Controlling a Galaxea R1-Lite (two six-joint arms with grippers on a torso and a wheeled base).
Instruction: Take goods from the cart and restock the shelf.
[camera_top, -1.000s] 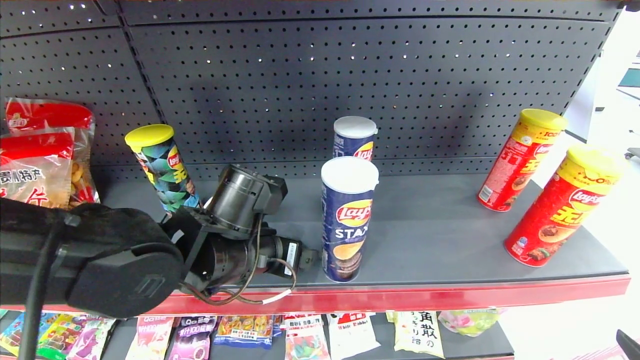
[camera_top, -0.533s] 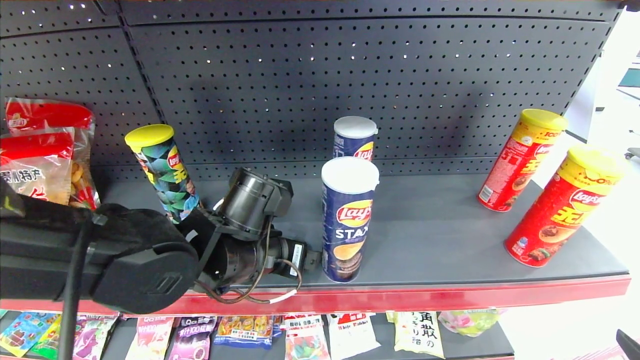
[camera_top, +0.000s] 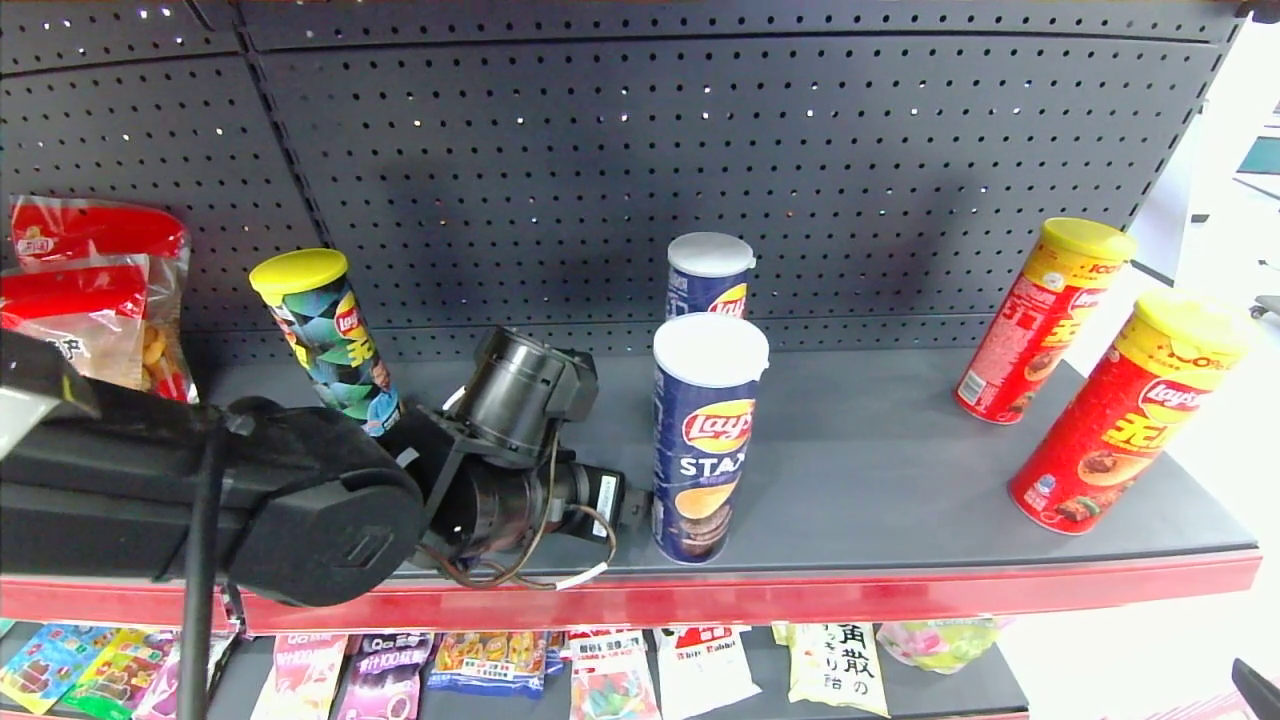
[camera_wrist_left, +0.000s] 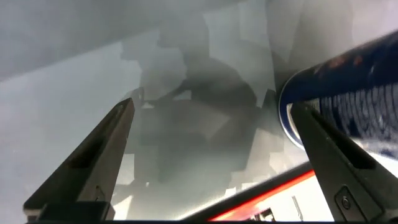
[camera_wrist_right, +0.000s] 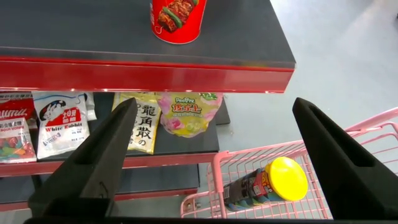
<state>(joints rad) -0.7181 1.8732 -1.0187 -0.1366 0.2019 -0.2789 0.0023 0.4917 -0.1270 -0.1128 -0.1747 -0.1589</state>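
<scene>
1. Dark pegboard backs the shelf (camera_top: 850, 480), whose red lip runs along its near edge.
2. On it, a blue can (camera_top: 705, 440) stands upright close to the near edge, with a second blue can (camera_top: 710, 275) right behind it against the back.
3. A patterned can (camera_top: 325, 335) stands far to the left, and two red cans (camera_top: 1040, 320) stand to the right.
4. The left hand (camera_wrist_left: 211, 106) lies low over the shelf just left of the blue can. It is spread wide and holds nothing, and one finger (camera_wrist_left: 323, 149) sits right by the can's base; contact cannot be told.
5. The right hand (camera_wrist_right: 214, 102) is also wide and empty. It hangs below the shelf's right end, above the pink cart (camera_wrist_right: 261, 168), where a yellow-lidded can (camera_wrist_right: 267, 183) lies on its side.
6. Judged from this, the step in hand is nudging the blue can to the right along the shelf.
7. The next move calls for easing the left hand further to the right without knocking the tall can over.
8. The right hand would then need to come down into the cart and close across the lying can's body.
</scene>
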